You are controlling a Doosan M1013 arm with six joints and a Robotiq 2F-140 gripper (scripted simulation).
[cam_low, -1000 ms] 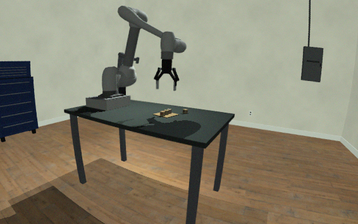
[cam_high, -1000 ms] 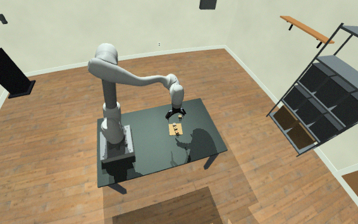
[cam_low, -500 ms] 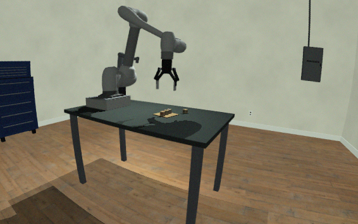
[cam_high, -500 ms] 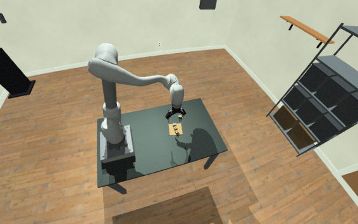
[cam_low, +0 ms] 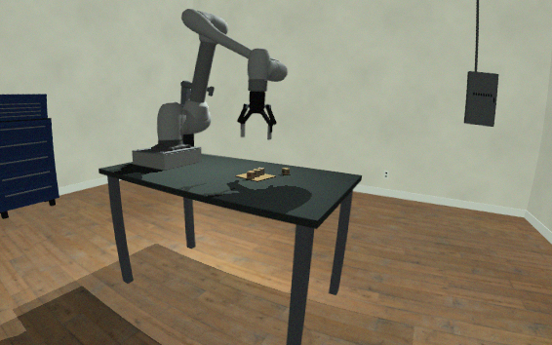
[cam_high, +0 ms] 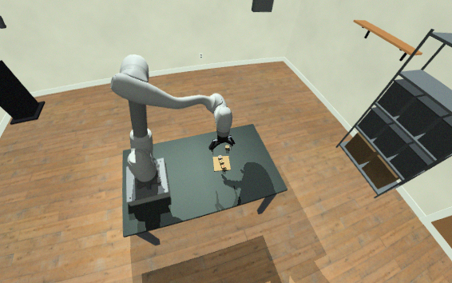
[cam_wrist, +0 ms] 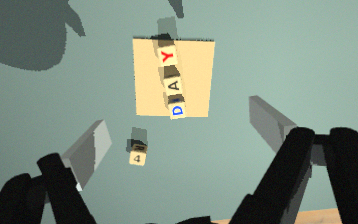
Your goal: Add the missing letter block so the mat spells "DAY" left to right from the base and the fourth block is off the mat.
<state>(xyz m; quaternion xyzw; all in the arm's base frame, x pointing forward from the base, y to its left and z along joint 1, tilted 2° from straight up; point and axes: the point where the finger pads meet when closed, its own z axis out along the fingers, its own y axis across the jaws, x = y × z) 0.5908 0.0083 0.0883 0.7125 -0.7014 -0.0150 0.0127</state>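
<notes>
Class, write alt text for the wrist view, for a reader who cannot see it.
Seen from above, three blocks reading D, A and Y sit in a slightly slanted row on a tan mat on a dark table. A fourth block marked 4 lies off the mat. The open, empty pincer frames the bottom of the view.

The pincer [cam_low: 256, 128] hangs wide open and empty, high above the tabletop [cam_low: 306, 207], with open air on every side. Below and ahead of it, three lettered blocks [cam_wrist: 172, 83] stand in a loose row on the mat [cam_wrist: 146, 80], leaving small gaps between them. Below and nearer, the "4" block [cam_wrist: 137, 158] stands alone off the mat, free all round.
</notes>
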